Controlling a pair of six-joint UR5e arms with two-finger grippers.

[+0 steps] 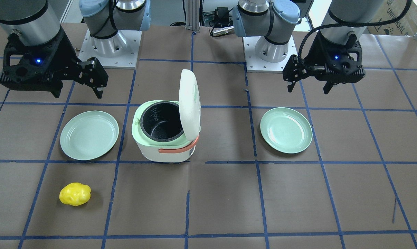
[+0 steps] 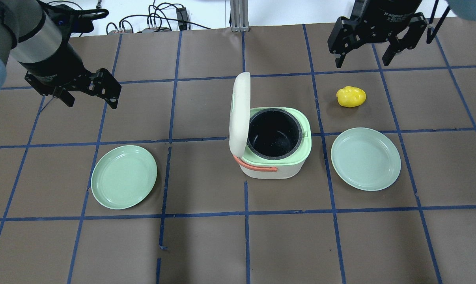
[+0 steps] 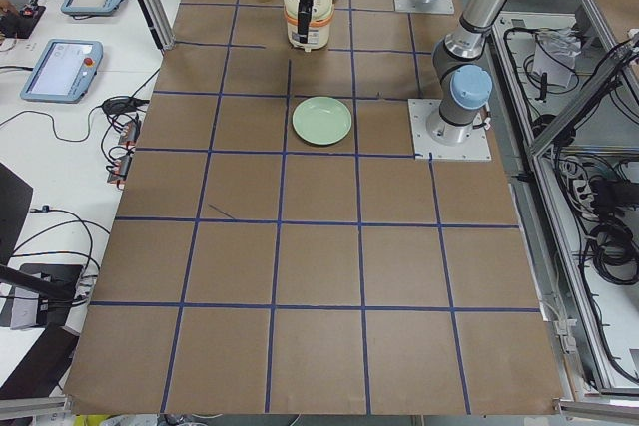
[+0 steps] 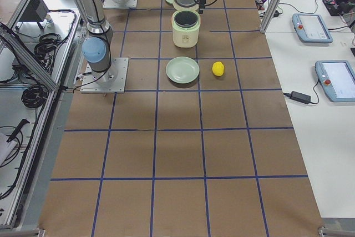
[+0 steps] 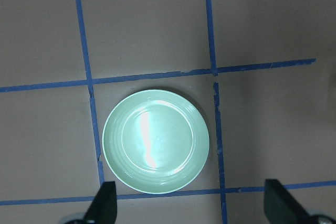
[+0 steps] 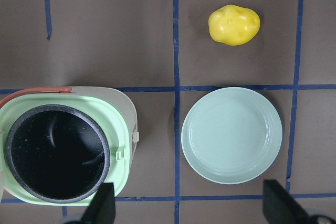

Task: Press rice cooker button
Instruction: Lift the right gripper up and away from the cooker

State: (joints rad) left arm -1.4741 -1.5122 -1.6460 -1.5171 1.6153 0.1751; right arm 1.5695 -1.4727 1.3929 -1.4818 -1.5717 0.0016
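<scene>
The white rice cooker point(image 2: 285, 170) stands mid-table with its lid point(image 2: 239, 114) swung upright, showing the black inner pot, the pale green rim and the salmon-orange handle point(image 2: 257, 167). It also shows in the front view point(image 1: 167, 154) and the right wrist view point(image 6: 126, 114). My left gripper point(image 2: 92, 103) is open and empty, hovering high above the left plate point(image 5: 156, 140). My right gripper point(image 2: 362, 62) is open and empty, high over the far right of the table, to the right of the cooker.
Two pale green plates lie on the table, one left of the cooker point(image 2: 124, 176) and one right of it point(image 2: 366, 159). A yellow lumpy object point(image 2: 351, 96) lies beyond the right plate. Blue tape lines grid the brown table.
</scene>
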